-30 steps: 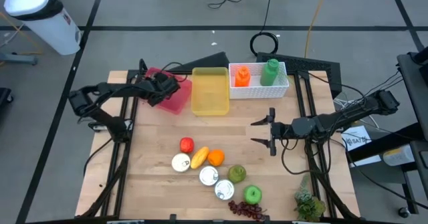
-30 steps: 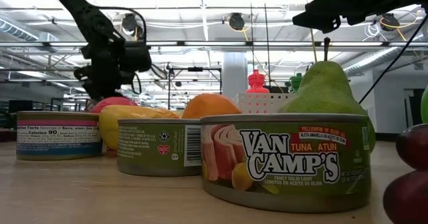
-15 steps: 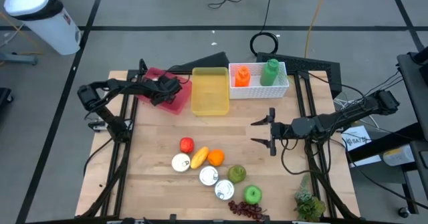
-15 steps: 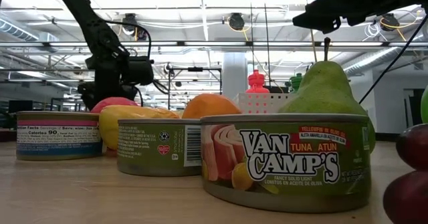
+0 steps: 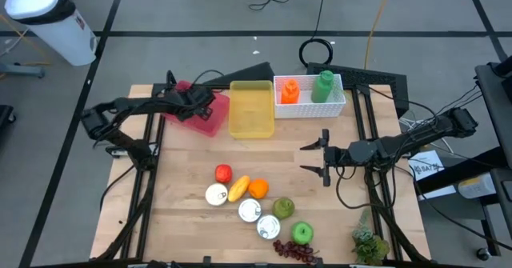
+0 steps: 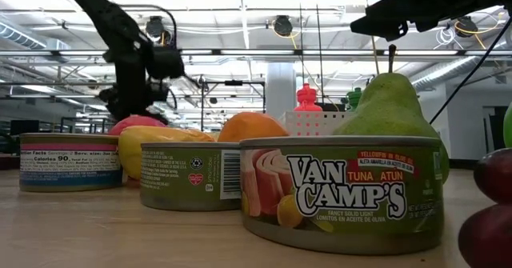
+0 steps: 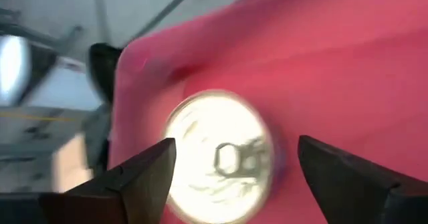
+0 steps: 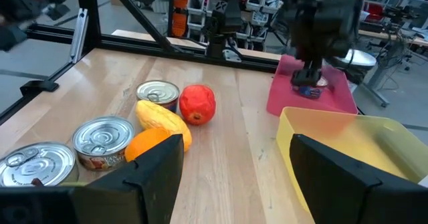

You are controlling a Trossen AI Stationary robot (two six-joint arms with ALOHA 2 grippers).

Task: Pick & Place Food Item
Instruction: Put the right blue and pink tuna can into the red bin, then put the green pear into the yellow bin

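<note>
A silver-topped can (image 7: 217,157) lies flat in the pink tray (image 5: 210,118) at the table's far left. My left gripper (image 7: 234,150) hovers open above it, one finger on either side of the can, touching nothing; the right wrist view shows this gripper (image 8: 314,43) raised over the tray. My right gripper (image 5: 314,162) is open and waits in the air over the table's right half. The other food sits near the table's near edge: a red fruit (image 5: 223,173), a yellow squash (image 5: 238,188), an orange (image 5: 258,188), three cans (image 5: 250,210), a pear (image 5: 283,208).
A yellow tray (image 5: 250,108) stands beside the pink one, and a white basket (image 5: 309,96) with an orange and a green bottle stands right of it. A green apple (image 5: 302,234), grapes (image 5: 292,250) and leafy greens (image 5: 368,244) lie at the near right.
My left gripper dipped toward the pink tray, then rose again above it, staying over the same spot. The right arm kept still.
</note>
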